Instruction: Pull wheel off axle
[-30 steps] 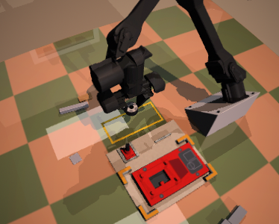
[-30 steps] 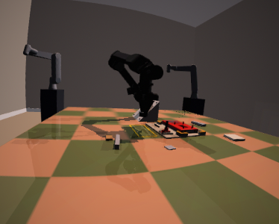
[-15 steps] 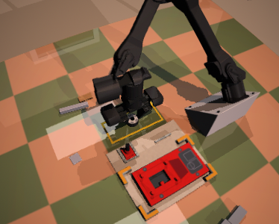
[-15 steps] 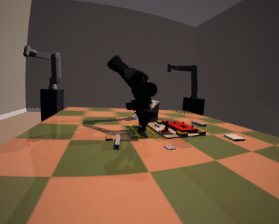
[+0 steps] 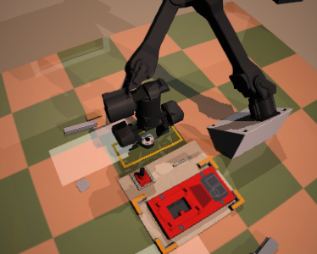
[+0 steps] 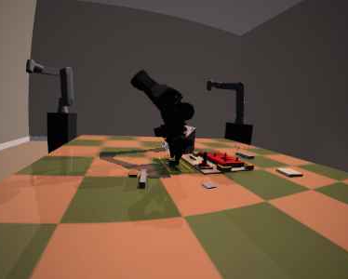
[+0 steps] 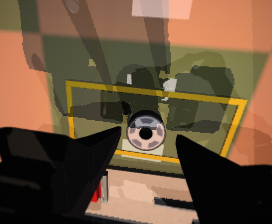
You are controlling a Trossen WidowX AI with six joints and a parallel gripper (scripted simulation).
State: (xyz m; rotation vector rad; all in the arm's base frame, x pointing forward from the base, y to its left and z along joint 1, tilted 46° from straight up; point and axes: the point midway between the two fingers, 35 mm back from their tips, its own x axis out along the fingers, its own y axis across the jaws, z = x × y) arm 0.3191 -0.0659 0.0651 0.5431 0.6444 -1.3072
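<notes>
My gripper (image 7: pixel 148 134) low over the yellow-outlined marked area (image 7: pixel 234 134), jaws spread and pinching nothing, wheel (image 7: pixel 146 132) lying flat inside the outline between my fingertips, red axle stand (image 5: pixel 142 178) nearby

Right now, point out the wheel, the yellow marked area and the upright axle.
wheel (image 7: pixel 145 133), wrist view, on its dark centre hole.
yellow marked area (image 7: pixel 237 127), wrist view, on its right border.
upright axle (image 5: pixel 141 173), top view, on the dark post's top.
</notes>
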